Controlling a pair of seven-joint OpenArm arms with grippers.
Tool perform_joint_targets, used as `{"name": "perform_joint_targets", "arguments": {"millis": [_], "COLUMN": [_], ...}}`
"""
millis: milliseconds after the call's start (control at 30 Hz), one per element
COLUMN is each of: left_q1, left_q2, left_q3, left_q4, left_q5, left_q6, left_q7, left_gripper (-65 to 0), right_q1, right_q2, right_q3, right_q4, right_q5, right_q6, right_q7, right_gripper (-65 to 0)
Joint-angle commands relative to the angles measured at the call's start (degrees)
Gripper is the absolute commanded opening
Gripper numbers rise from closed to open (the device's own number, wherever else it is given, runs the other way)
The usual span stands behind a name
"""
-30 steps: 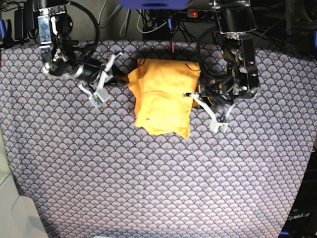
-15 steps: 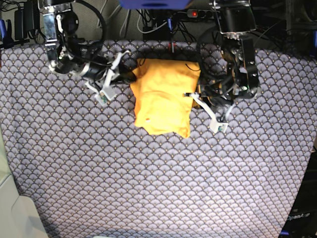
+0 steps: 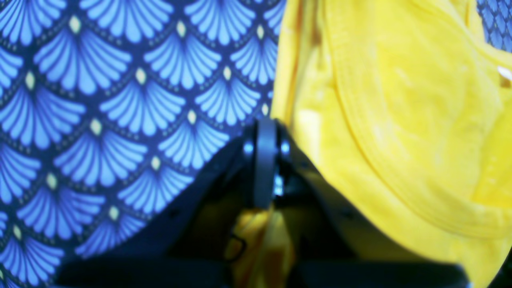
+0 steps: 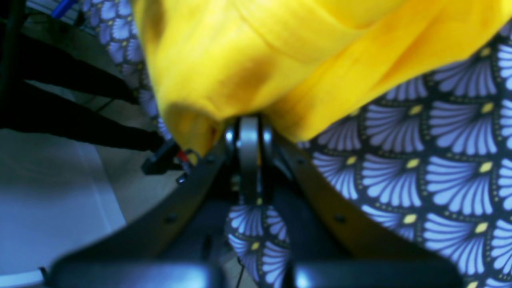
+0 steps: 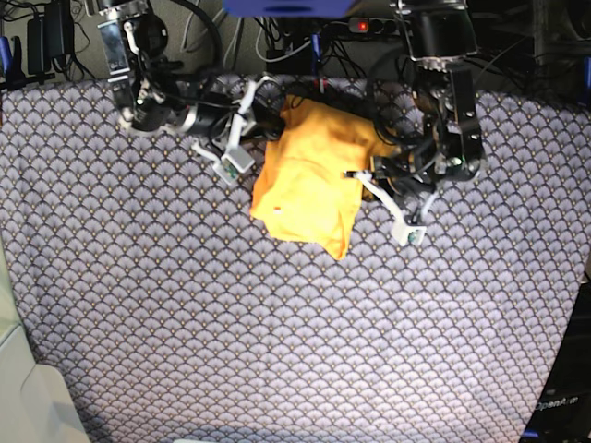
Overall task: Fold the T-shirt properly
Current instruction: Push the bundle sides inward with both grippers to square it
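The yellow-orange T-shirt [image 5: 309, 180] lies folded into a narrow bundle at the back middle of the table, skewed with its lower end pointing front left. My right gripper [image 5: 275, 118] is shut on the shirt's back left corner. In the right wrist view the closed gripper [image 4: 250, 124] pinches yellow cloth [image 4: 280, 48]. My left gripper [image 5: 362, 175] is at the shirt's right edge. In the left wrist view the gripper [image 3: 265, 132] is shut, with the yellow cloth [image 3: 400, 120] beside it and some caught between the jaws.
The blue-grey scale-patterned table cloth [image 5: 277, 323] covers the whole table. Cables and a power strip [image 5: 369, 25] run along the back edge. A pale object [image 5: 18, 388] stands at the front left corner. The right wrist view shows the table's back edge [image 4: 152, 108] close by.
My right gripper has moved right and toward the back, dragging the shirt's back left corner with it. The shirt now lies skewed and narrower. The left arm has hardly moved.
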Motion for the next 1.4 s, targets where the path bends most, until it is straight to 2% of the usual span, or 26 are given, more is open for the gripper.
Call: {"name": "perform_joint_targets", "arguments": {"millis": [0,200,367,1133,1367], "left_q1": [-0.3,4.5,7.9,8.9,8.9], "left_q2": [0.8,1.3,1.1,1.3,1.1], "left_q3": [0.1,0.1,-0.1,-0.1,-0.1], "left_q4": [0.8,4.8,10.4,11.7,11.7], "left_q5": [0.0,0.0,0.0,0.1,0.1], "left_q6": [-0.1,-0.1,-0.1,-0.1,-0.1], "left_q7": [0.5,1.1,7.2,7.0,7.0], "left_gripper": [-65.0,-65.0,-65.0,-65.0,-65.0], "right_q1": [0.6,0.5,0.4,-0.8,-0.4], "right_q2": [0.1,0.5,0.6,-1.0,-0.9], "right_q3": [0.1,0.2,0.2,0.5,0.4], "right_q4": [0.8,0.8,0.8,0.7,-3.6], "right_q5": [1.3,1.3,1.3,1.5,1.5], "right_q6": [0.4,0.4,0.4,0.4,0.4], "right_q7": [1.5,1.4,1.4,0.9,0.9], "right_gripper": [-65.0,-65.0,-65.0,-65.0,-65.0]}}
